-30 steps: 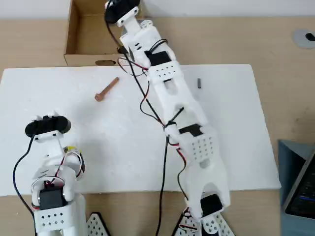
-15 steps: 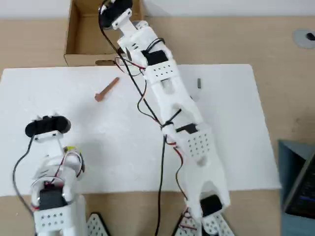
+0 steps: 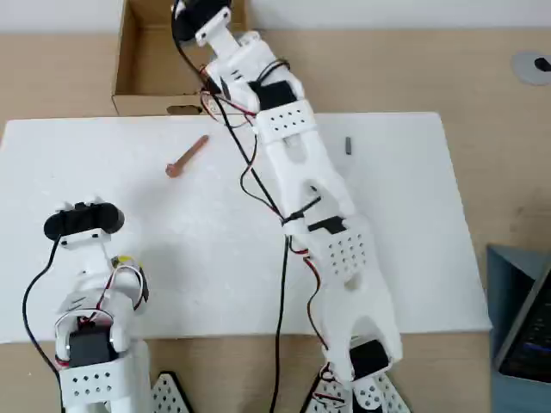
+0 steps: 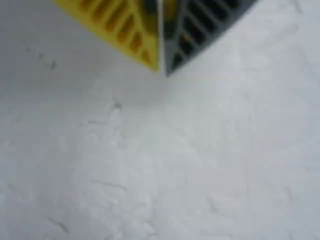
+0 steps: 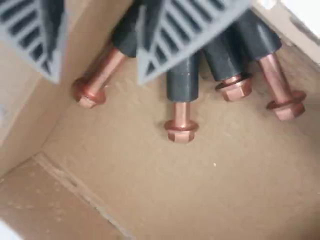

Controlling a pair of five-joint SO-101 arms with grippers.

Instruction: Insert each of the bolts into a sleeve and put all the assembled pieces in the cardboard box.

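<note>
My right gripper hangs open inside the cardboard box, its grey fingers spread wide. Several assembled pieces, copper bolts in black sleeves, lie side by side on the box floor; one of them lies in the gap between the fingers, against the box wall. A loose copper bolt rests on the white mat below the box. A small dark-grey piece lies on the mat to the right of the arm. My left gripper is shut on nothing, its tip close to the mat at the left front.
The right arm stretches diagonally across the mat from the front edge to the box. A dark device sits at the table's right edge, and a grey disc at the far right corner.
The right arm's wrist has shifted slightly left and deeper over the box. The left arm, loose bolt and small dark-grey piece have stayed put.
</note>
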